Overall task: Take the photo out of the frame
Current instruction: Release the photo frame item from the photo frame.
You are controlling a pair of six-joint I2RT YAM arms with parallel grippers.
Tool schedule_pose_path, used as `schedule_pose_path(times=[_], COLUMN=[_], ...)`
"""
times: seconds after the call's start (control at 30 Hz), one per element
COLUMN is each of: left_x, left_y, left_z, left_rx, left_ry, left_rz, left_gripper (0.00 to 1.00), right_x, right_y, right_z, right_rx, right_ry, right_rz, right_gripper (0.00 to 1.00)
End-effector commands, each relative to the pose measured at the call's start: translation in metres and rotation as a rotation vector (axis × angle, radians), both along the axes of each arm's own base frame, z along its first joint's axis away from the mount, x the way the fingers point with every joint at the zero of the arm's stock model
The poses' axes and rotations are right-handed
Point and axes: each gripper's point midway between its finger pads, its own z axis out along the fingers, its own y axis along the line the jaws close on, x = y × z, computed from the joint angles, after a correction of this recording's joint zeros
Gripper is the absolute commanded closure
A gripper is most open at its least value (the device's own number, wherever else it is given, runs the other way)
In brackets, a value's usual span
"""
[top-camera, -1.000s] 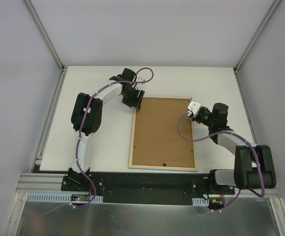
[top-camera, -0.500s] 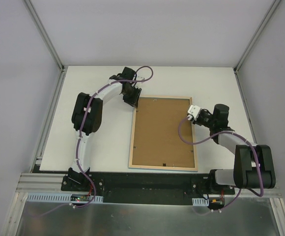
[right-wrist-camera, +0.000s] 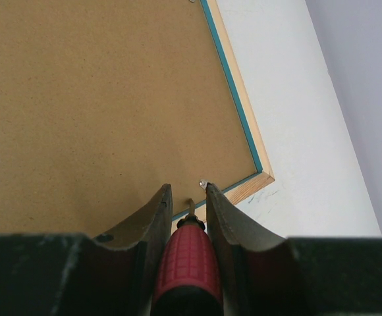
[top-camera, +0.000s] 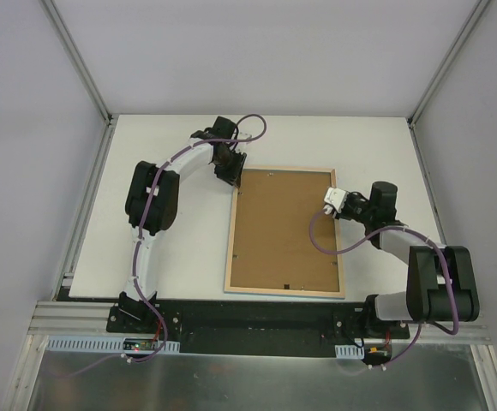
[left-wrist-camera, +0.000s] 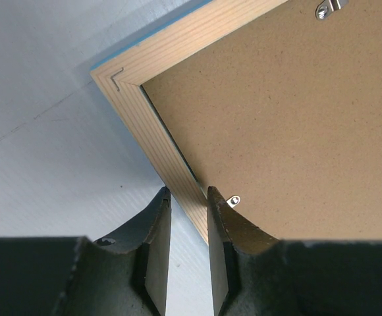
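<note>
While the top view shows the frame (top-camera: 284, 231) lying back-up by the table's (top-camera: 360, 145) near edge, only the wrist views show the grips. The left gripper's (left-wrist-camera: 187, 197) narrow fingers (left-wrist-camera: 153, 230) pinch its far-left rim; the right gripper (right-wrist-camera: 187, 191) clamps a red-handled screwdriver (right-wrist-camera: 188, 263).

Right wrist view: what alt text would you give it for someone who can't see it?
Two dark jaws clamp a red-handled screwdriver, its tip close to a small metal tab by the corner of a face-down frame. Its brown backing board fills most of the view; white table lies to the right.
</note>
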Motion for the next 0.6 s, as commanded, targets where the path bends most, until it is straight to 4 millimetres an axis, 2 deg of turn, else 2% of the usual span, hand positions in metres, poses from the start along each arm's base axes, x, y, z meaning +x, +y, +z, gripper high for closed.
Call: schedule_pose_path(times=[0.0,0.27,0.57], left_x=[0.002,0.000,-0.003], left_y=[0.003,0.003,0.000], left_z=[-0.011,-0.019,-0.024], left_rx=[0.019,0.072,0.130], left_ry=[0.018,0.009,-0.014], left_rz=[0.002,-0.004,-0.038], left_gripper=[0.96,0.98,1.00], right_x=[0.007,0.010,0.022], right_y=[-0.002,-0.004,0.003], right_z=[-0.001,-0.014,-0.010], right_rx=[-0.037,-0.073,-0.086], right_ry=[-0.016,-0.012,-0.070], right_rz=[0.018,0.031,0.035], right_gripper=[0.99,1.00,1.00])
